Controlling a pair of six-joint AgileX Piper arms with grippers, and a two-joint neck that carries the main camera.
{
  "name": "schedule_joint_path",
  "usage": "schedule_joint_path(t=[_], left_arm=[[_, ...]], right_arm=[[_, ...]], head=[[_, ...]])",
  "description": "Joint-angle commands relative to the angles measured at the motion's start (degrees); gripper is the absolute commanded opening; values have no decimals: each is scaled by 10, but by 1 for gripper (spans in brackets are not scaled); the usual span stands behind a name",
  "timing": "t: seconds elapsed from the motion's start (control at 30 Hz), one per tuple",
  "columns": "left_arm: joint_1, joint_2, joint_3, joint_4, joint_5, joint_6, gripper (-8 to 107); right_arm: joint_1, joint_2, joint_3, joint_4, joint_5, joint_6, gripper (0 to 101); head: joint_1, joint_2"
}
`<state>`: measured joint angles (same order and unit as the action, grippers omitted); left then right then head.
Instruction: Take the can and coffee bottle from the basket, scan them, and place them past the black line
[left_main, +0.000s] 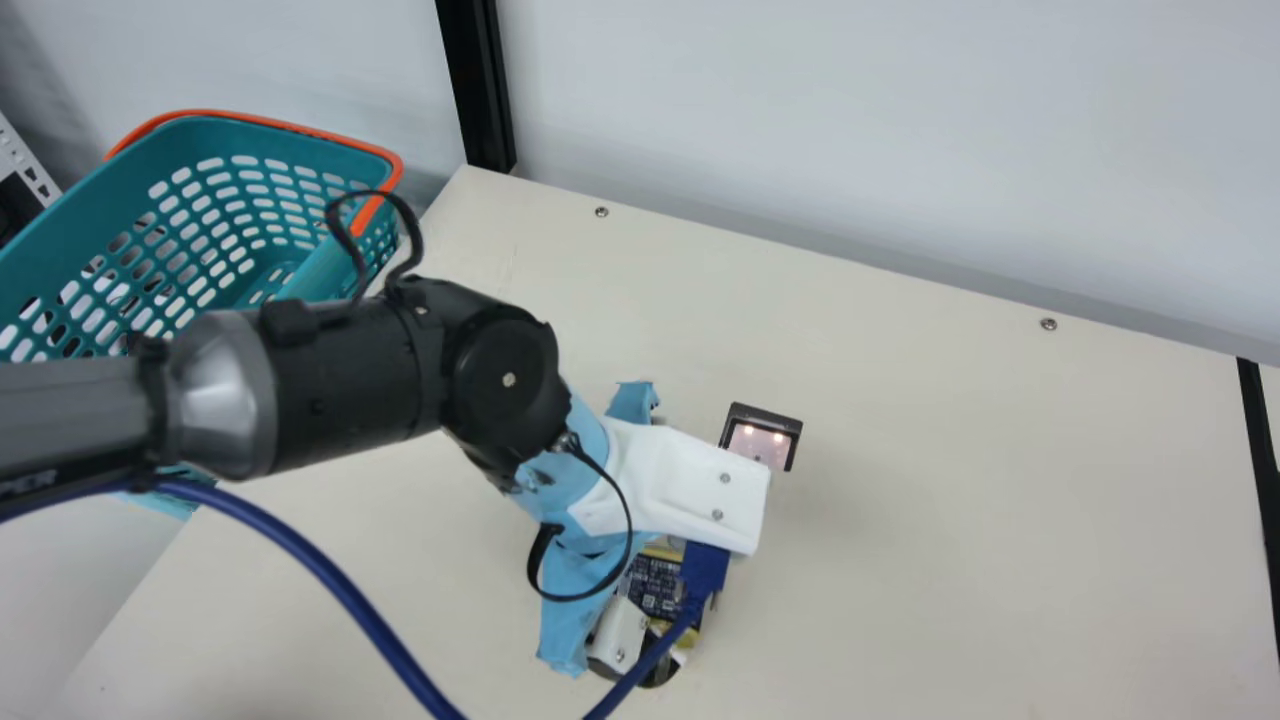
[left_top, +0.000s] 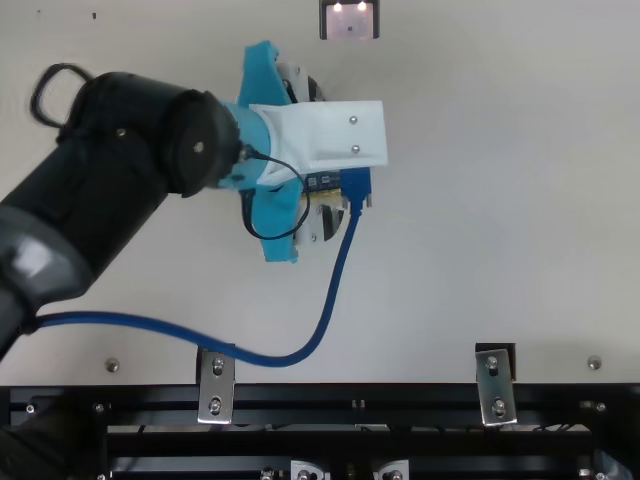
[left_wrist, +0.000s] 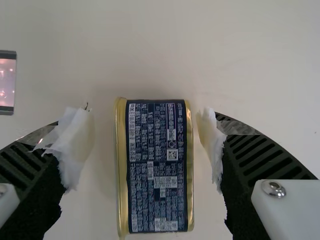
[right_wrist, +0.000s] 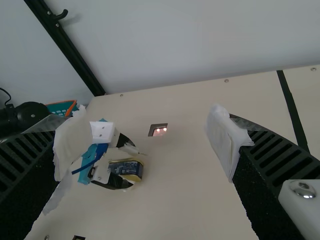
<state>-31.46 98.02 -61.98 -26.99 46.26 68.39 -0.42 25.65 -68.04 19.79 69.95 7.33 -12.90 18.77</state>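
Fingers spread wide on the left gripper (left_top: 322, 155), folks, and between them lies the navy-and-gold metal can (left_wrist: 159, 165), on its side, its printed label facing the wrist camera! Look at those white-wrapped pads (left_wrist: 75, 145): one on each flank of the can, a gap showing on the near side of the scanner, the other pad close to the gold edge. No squeeze on it!

Just beside the gripper sits the black-framed scanner (left_main: 761, 440), its pinkish window glowing with small lights. The can is near it on the cream worktop (left_main: 950, 520), not over that window.

Over to the right gripper (right_wrist: 146, 142): its ribbed black fingers, white-wrapped too, stand well apart with nothing pinched between them.

Beside the worktop, on the robot's left, there's the teal perforated plastic basket (left_main: 60, 235) with its orange handle. On the opposite side runs the black line (left_main: 1262, 480), well apart from the can.
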Motion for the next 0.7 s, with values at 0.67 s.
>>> schedule_joint_path(t=[0.67], left_arm=[[128, -314, 231, -331, -268, 68, 90]], right_arm=[[85, 202, 40, 32, -166, -115, 101]], head=[[-3, -4]])
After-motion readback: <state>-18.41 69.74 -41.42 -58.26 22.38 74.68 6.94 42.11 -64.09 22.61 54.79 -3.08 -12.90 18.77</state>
